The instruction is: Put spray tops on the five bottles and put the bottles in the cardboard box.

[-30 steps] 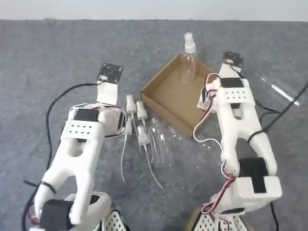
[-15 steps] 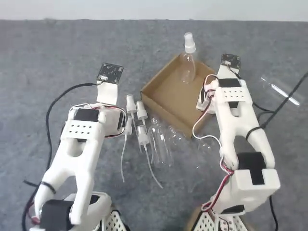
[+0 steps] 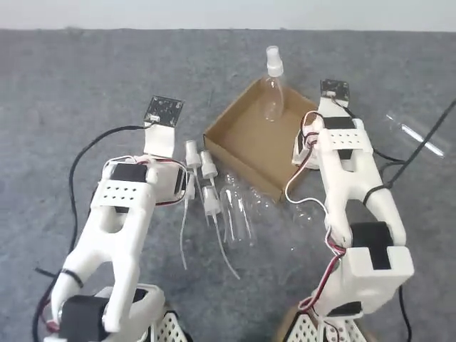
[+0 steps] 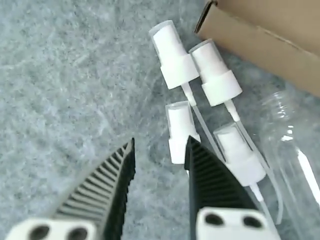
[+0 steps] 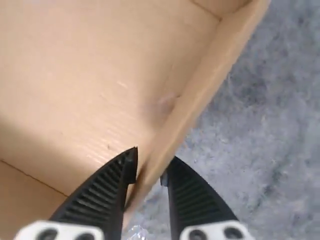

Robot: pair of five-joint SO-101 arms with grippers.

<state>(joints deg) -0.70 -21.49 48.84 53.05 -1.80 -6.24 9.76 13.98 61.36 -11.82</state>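
The cardboard box (image 3: 239,167) lies open at the table's middle, with one capped clear bottle (image 3: 272,89) standing in its far corner. My right gripper (image 5: 150,160) is shut on the box's right wall (image 5: 210,75), one finger inside and one outside. Several loose white spray tops (image 3: 203,174) lie left of the box, beside clear uncapped bottles (image 3: 239,214) lying flat. My left gripper (image 4: 161,150) hangs open over the grey mat just beside the spray tops (image 4: 180,130), holding nothing. A clear bottle (image 4: 295,135) lies past them.
Another clear bottle (image 3: 417,135) lies at the far right of the grey mat. Cables trail from both arms across the mat. A further clear bottle (image 3: 310,206) lies beside the right arm, in front of the box.
The box, with the capped bottle in it, has shifted slightly left and away, carried by the right gripper. The left arm has not moved.
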